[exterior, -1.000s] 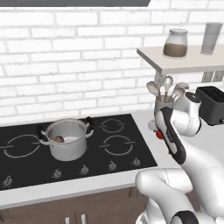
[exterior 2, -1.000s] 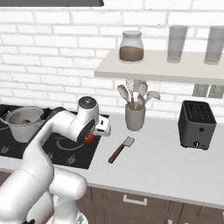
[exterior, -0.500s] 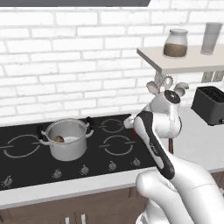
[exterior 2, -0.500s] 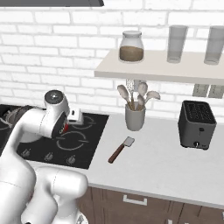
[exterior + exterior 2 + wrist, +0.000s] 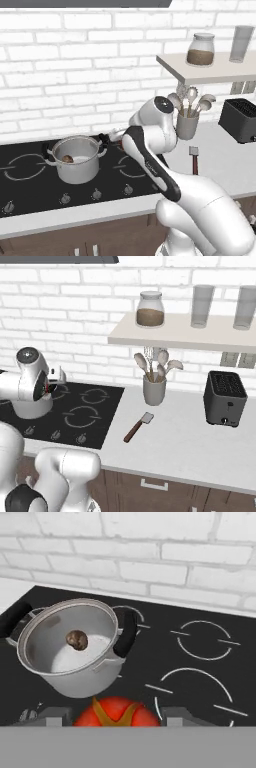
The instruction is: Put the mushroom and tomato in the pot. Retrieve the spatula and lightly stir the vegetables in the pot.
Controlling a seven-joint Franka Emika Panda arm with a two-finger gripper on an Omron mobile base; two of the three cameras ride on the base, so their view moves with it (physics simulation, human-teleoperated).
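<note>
The steel pot (image 5: 76,160) with black side handles stands on the left of the cooktop. The brownish mushroom (image 5: 76,640) lies on its pale bottom. My gripper (image 5: 116,716) is shut on the red tomato (image 5: 116,708), which sits between the finger tips. In the hand view the gripper is just short of the pot's near wall (image 5: 82,679). In the left base view the gripper (image 5: 111,137) hangs just right of the pot's right handle. The spatula (image 5: 138,427), red-brown handle and flat grey head, lies on the counter right of the cooktop.
A grey crock of pale spoons (image 5: 154,390) stands behind the spatula, and a black toaster (image 5: 225,398) sits further right. A shelf (image 5: 175,336) above carries a jar and glasses. Cooktop knobs (image 5: 95,194) line the front edge. A brick wall backs the counter.
The arm has swung left from the counter side across the cooktop to the pot, carrying the tomato. The pot, mushroom and spatula have stayed put.
</note>
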